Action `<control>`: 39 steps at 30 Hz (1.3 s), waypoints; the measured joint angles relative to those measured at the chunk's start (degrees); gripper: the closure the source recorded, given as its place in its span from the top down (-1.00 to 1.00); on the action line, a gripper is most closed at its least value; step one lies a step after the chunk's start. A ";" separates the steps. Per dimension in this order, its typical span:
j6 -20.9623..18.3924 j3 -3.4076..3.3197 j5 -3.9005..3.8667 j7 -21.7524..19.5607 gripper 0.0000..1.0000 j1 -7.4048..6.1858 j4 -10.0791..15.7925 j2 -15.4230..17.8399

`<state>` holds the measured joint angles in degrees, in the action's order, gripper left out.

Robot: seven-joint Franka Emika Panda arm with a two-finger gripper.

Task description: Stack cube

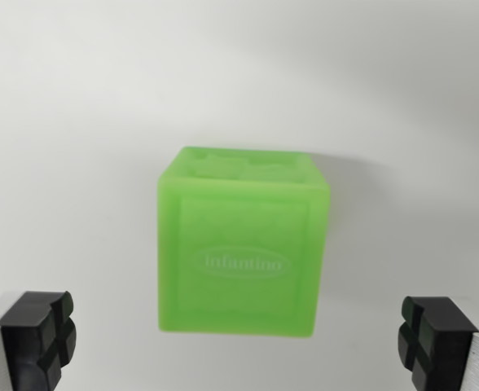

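One green cube (241, 243) sits on a plain white surface (76, 122), and it is the only cube in view (a stack needs a second, and none shows here). The gripper (239, 342) is spread wide and holds nothing: one black pad (37, 332) shows at the wrist view's lower left of the cube, the other at its lower right, both well apart from the cube's sides. The cube lies ahead of the gripper, above the line between the pads in the picture, and close to centred between them, perhaps a shade toward the wrist view's left. Its faces look equal, so there is no long axis to favour; the near face, bearing a raised oval logo, squarely faces the camera, which puts the side faces roughly parallel to the pads. The judgement is that the task stands at its opening step, the approach to pick up, and that the coming move calls for advancing until the pads flank the cube's sides before closing.
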<state>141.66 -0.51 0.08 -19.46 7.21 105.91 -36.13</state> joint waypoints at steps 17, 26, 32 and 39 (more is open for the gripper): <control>4.58 0.03 0.00 0.00 1.00 0.02 -1.64 -6.19; 5.56 0.05 0.00 0.00 1.00 0.04 -2.27 -7.80; 5.63 0.05 0.00 0.00 -1.00 0.04 -2.32 -7.89; 5.63 0.06 0.00 0.00 -1.00 0.04 -2.33 -7.89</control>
<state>147.29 -0.45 0.08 -19.46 7.25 103.57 -44.02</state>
